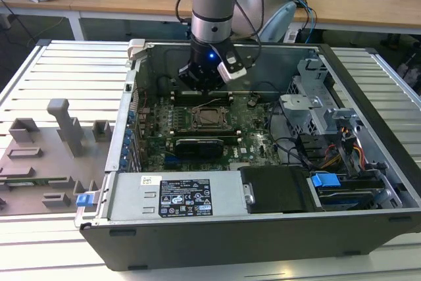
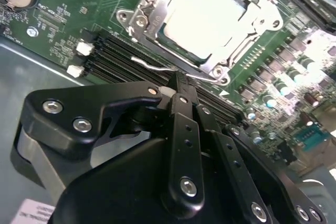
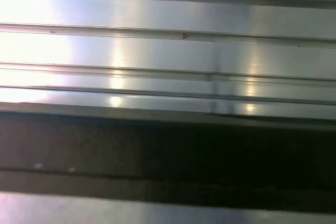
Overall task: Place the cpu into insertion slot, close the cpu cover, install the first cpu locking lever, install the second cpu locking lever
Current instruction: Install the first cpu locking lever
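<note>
Our black gripper [image 2: 176,92], fingers pressed together, hovers beside the silver metal cpu cover [image 2: 151,22] we see closed over the pale square cpu [image 2: 202,17].

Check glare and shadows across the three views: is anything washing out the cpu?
Second wrist view: yes, the cpu top is blown out near white; the gripper reads as a dark mass. Exterior view: even light, the motherboard shaded inside the case, no glare. First wrist view: bright streaky reflections on the ribbed metal surface, beside a dark band.
</note>
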`<state>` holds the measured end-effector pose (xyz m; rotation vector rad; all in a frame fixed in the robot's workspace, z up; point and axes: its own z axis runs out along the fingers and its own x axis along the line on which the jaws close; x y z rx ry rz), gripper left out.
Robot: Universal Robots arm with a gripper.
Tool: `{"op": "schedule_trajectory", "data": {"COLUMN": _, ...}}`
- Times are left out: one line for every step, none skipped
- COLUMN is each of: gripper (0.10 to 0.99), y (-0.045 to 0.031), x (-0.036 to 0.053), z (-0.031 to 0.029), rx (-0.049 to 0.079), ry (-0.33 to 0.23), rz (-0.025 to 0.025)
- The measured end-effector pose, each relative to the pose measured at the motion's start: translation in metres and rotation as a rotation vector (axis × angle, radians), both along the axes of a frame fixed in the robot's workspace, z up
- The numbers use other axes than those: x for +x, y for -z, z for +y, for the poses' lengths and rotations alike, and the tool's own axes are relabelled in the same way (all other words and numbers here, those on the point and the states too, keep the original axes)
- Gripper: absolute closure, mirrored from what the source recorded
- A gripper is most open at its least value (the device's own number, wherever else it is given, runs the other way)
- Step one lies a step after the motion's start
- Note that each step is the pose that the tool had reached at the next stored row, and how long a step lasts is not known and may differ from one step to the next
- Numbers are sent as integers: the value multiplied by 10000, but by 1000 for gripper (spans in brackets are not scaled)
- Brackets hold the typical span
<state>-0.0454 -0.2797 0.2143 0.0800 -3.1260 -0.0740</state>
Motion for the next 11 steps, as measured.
{"op": "schedule_trajectory", "data": {"gripper": 980, "y": 16, "x": 33, "z": 2, "rx": -1, "ry": 2, "rz": 23}}
{"op": "schedule_trajectory", "data": {"gripper": 980, "y": 24, "x": 48, "z": 2, "rx": -1, "ry": 1, "rz": 33}}
{"op": "schedule_trajectory", "data": {"gripper": 980, "y": 37, "x": 74, "z": 2, "rx": 0, "ry": -1, "rz": 50}}
{"op": "schedule_trajectory", "data": {"gripper": 980, "y": 47, "x": 91, "z": 2, "rx": -1, "ry": 0, "rz": 61}}
{"op": "schedule_trajectory", "data": {"gripper": 980, "y": 54, "x": 104, "z": 2, "rx": -1, "ry": 0, "rz": 70}}
{"op": "schedule_trajectory", "data": {"gripper": 980, "y": 61, "x": 118, "z": 2, "rx": -1, "ry": 1, "rz": 79}}
{"op": "schedule_trajectory", "data": {"gripper": 980, "y": 69, "x": 131, "z": 3, "rx": 0, "ry": 1, "rz": 87}}
{"op": "schedule_trajectory", "data": {"gripper": 980, "y": 77, "x": 145, "z": 2, "rx": -1, "ry": 0, "rz": 96}}
{"op": "schedule_trajectory", "data": {"gripper": 980, "y": 84, "x": 157, "z": 2, "rx": -1, "ry": 0, "rz": 102}}
{"op": "schedule_trajectory", "data": {"gripper": 980, "y": 89, "x": 167, "z": 2, "rx": 0, "ry": -1, "rz": 108}}
{"op": "schedule_trajectory", "data": {"gripper": 980, "y": 95, "x": 178, "z": 3, "rx": 0, "ry": 0, "rz": 114}}
